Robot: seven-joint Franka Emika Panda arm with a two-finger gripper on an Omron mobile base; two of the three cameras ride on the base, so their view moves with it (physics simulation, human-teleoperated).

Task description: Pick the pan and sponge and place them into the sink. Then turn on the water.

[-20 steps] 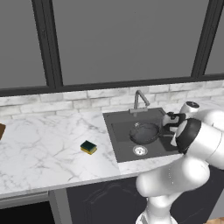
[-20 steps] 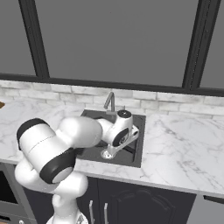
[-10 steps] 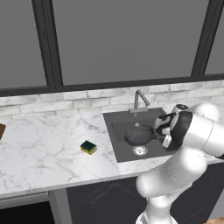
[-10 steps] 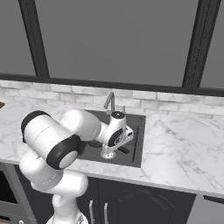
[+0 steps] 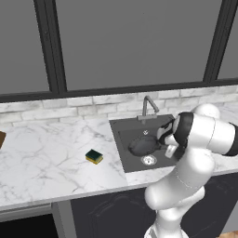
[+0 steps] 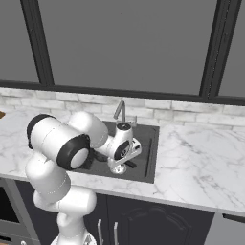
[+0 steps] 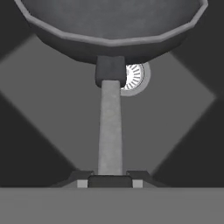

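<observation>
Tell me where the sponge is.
In the left base view the sponge lies on the marble counter, left of the sink, apart from it.

The arm (image 5: 186, 181) is a chain of smooth, rounded glossy white shells parted by black joint bands, its thick pale column rising to a bulbous elbow, ending behind the claw in a white wrist housing (image 6: 125, 146) with round dark caps.

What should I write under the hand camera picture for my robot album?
The gripper holds the pan by its long handle, above the sink's silver drain.
</observation>
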